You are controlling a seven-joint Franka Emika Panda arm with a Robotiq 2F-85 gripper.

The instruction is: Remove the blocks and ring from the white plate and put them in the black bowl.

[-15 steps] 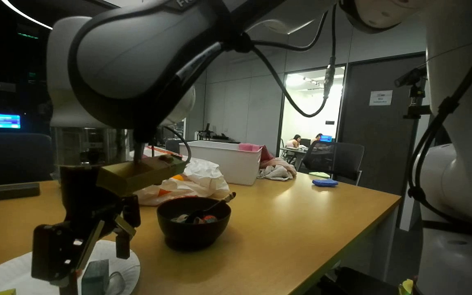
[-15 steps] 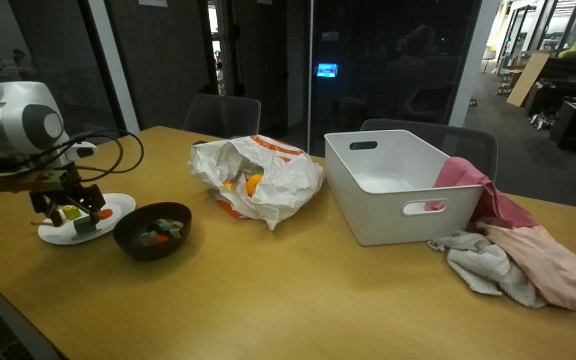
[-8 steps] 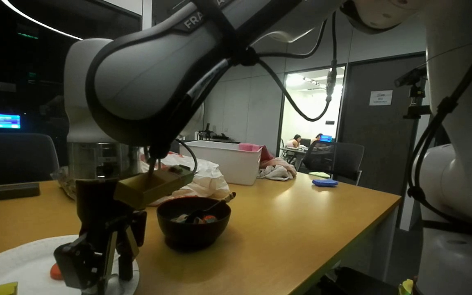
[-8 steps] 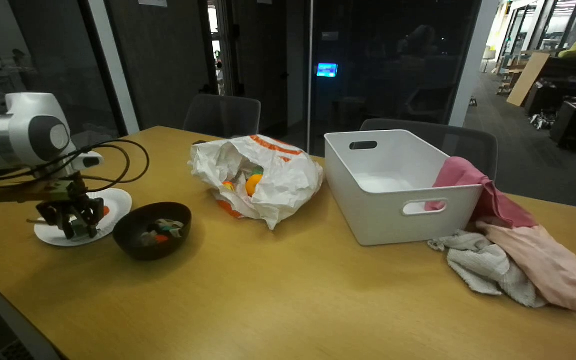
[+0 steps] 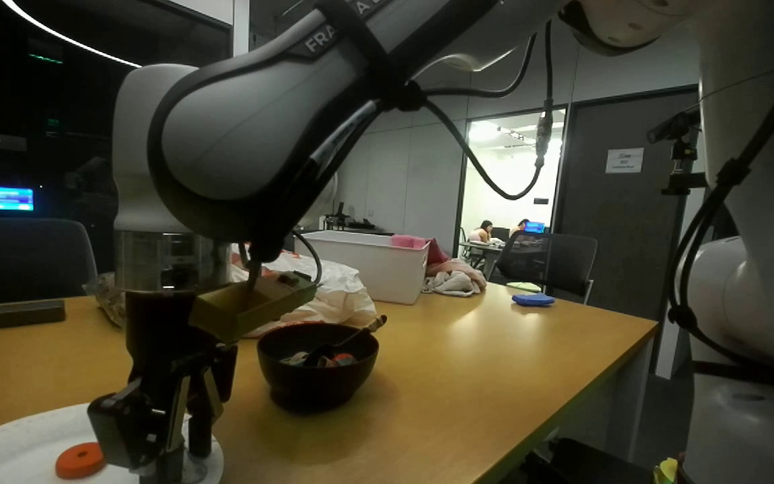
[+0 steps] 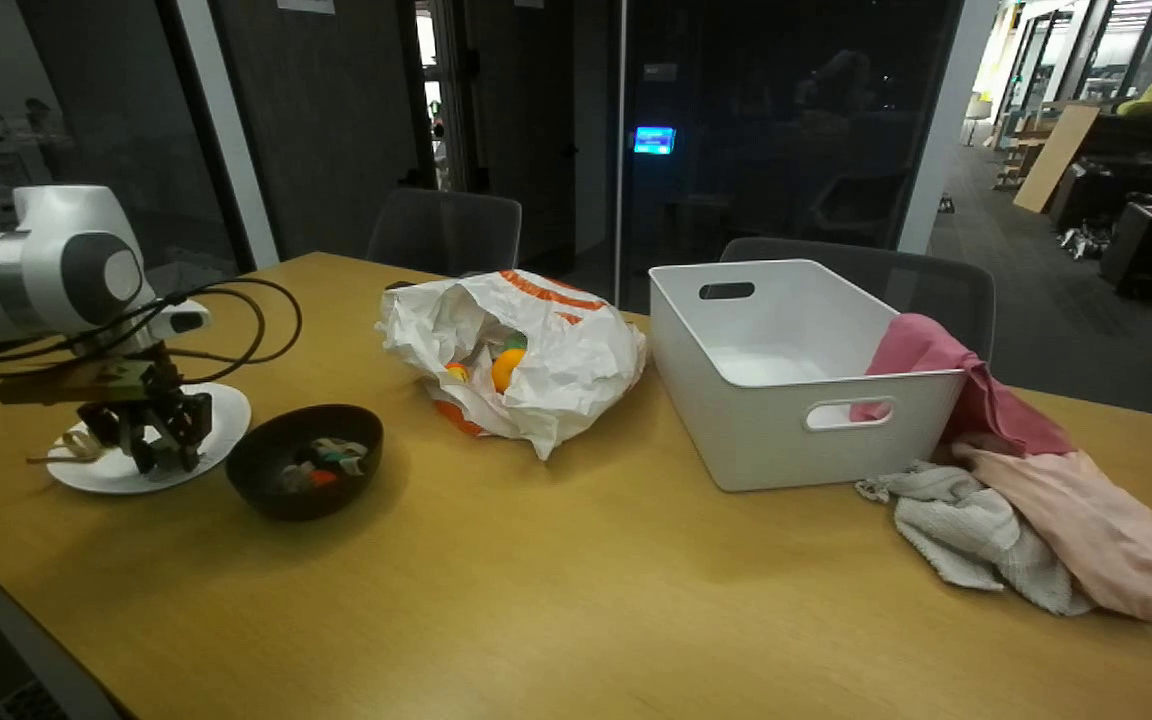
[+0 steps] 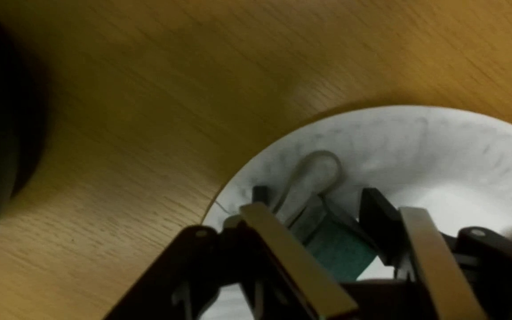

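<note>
My gripper (image 7: 316, 198) is low over the edge of the white plate (image 7: 460, 129), its fingers partly closed around the blue-grey block (image 7: 340, 251). One finger touches the block; the other hides its far side. The gripper also shows in both exterior views (image 5: 185, 454) (image 6: 168, 460), over the plate (image 5: 31, 430) (image 6: 231, 410). The orange-red ring (image 5: 81, 460) lies on the plate beside the gripper. The yellow-green cube is hidden or out of view. The black bowl (image 5: 320, 396) stands close to the plate and holds several small pieces and a spoon; it also shows here (image 6: 256, 470).
A thin loop-shaped piece (image 7: 338, 166) lies on the plate by the block. A tan curled piece (image 6: 79, 447) is at the plate's edge. A crumpled white bag (image 6: 566, 365), a white bin (image 6: 796, 440) and cloths (image 6: 1036, 490) stand beyond the bowl.
My gripper has come down and its fingers have drawn together around the blue-grey block. The plate has slid a little away from the bowl, carrying the ring. The yellow-green cube has gone from sight.
</note>
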